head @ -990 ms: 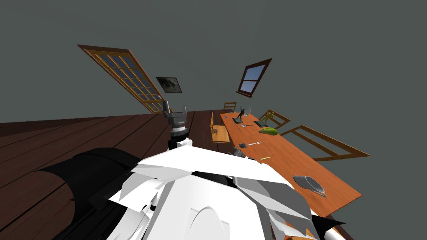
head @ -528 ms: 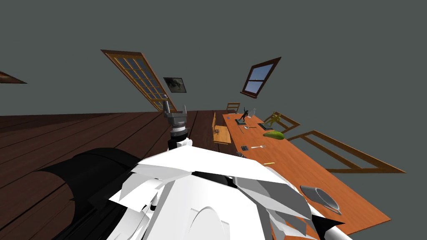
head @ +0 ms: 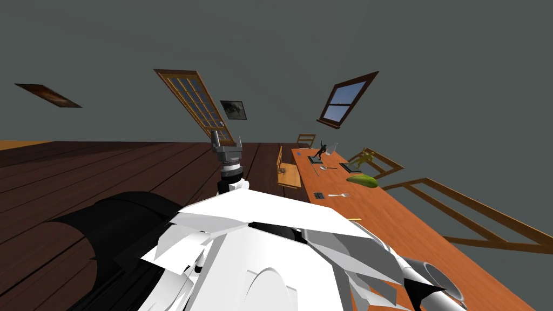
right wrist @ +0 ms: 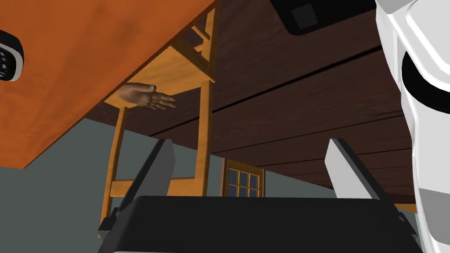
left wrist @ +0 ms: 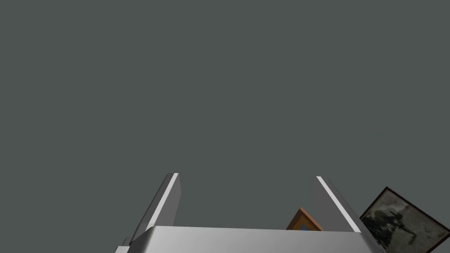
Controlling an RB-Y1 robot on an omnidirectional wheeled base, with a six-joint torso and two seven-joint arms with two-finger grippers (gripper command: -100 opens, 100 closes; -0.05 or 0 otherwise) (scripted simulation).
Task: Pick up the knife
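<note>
Wide and empty stood both the left gripper and the right gripper, the likely knife lay far up the table beside the spoon, so rolling closer and bringing the right hand over the tabletop looked wisest

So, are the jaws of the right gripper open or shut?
Open: the right gripper shows its jaws standing wide apart in the wrist view, gripping nothing.

Table: orange-brown wood, smooth, matt, faint grain. Floor: dark wood planks, visible grain and seams. Chair: lighter yellow wood, matt. Left gripper: smooth light grey, material unclear. Right gripper body: matt black.
</note>
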